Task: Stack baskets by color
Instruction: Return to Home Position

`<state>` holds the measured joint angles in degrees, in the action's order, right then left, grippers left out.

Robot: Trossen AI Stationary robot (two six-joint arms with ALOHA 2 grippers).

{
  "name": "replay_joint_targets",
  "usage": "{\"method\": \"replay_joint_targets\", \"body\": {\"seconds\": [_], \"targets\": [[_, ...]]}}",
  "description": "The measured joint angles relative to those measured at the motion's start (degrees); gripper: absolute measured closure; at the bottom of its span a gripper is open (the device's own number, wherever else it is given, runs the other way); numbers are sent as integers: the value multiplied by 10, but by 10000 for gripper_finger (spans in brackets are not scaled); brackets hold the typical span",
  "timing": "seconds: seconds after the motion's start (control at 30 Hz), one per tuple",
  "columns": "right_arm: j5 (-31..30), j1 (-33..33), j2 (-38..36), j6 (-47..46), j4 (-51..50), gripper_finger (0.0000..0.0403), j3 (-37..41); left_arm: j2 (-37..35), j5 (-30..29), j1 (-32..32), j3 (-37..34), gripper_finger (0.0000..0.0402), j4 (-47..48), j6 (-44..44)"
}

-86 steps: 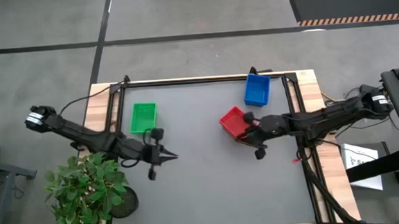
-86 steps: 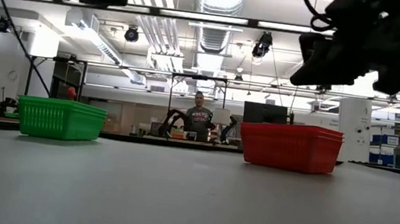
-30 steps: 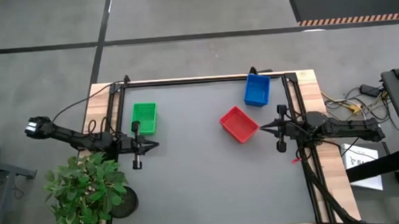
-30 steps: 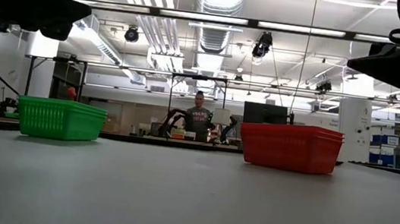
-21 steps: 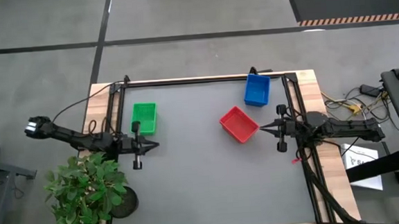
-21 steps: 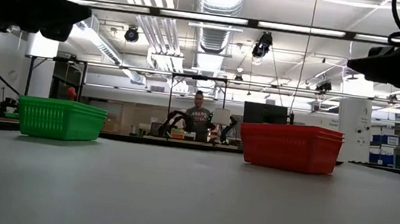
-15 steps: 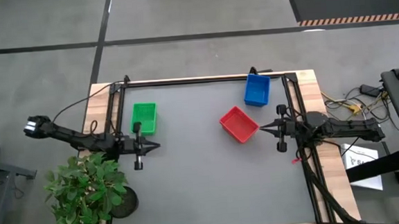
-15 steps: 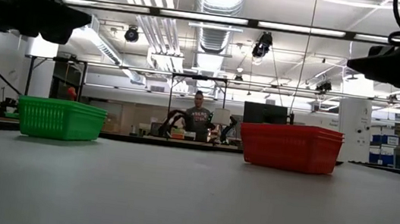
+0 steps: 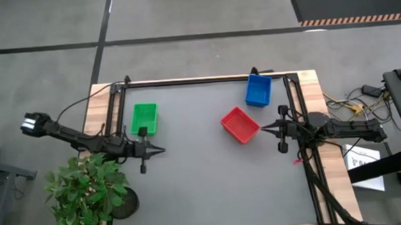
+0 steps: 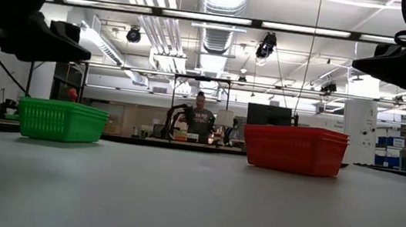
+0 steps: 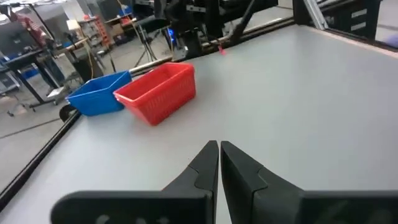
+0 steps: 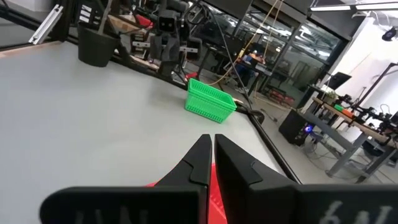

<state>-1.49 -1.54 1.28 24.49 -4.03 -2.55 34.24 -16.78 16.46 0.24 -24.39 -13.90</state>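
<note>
Three baskets rest bottom-down on the grey table: a green basket (image 9: 144,119) at the far left, a red basket (image 9: 240,124) right of the middle, and a blue basket (image 9: 258,90) by the far edge, right of the middle. My left gripper (image 9: 162,150) is shut with nothing in it, hovering just nearer than the green basket (image 10: 61,121) and pointing toward the table's right. My right gripper (image 9: 260,129) is also shut on nothing. It hangs by the red basket's right corner, higher than the basket (image 10: 294,149), and points left. Red (image 11: 158,93) and blue (image 11: 99,96) show in the left wrist view, green (image 12: 210,100) in the right.
A black frame rail (image 9: 205,79) runs round the table's far and side edges. A potted plant (image 9: 87,193) stands off the near left corner and cables (image 9: 346,105) lie to the right. A person (image 10: 200,121) is in the room beyond. The middle and near table (image 9: 212,188) is bare grey.
My left gripper has sunk and tipped its fingers downward, its tip shifting a little toward the table's left; it stays shut. The right gripper has drawn back rightward from the red basket; all three baskets have kept still.
</note>
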Motion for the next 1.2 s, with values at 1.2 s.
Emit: {"method": "replay_joint_targets", "body": {"seconds": [1.2], "targets": [[0, 0, 0, 0, 0, 390, 0, 258, 0, 0, 0, 400, -5, 0]]}}
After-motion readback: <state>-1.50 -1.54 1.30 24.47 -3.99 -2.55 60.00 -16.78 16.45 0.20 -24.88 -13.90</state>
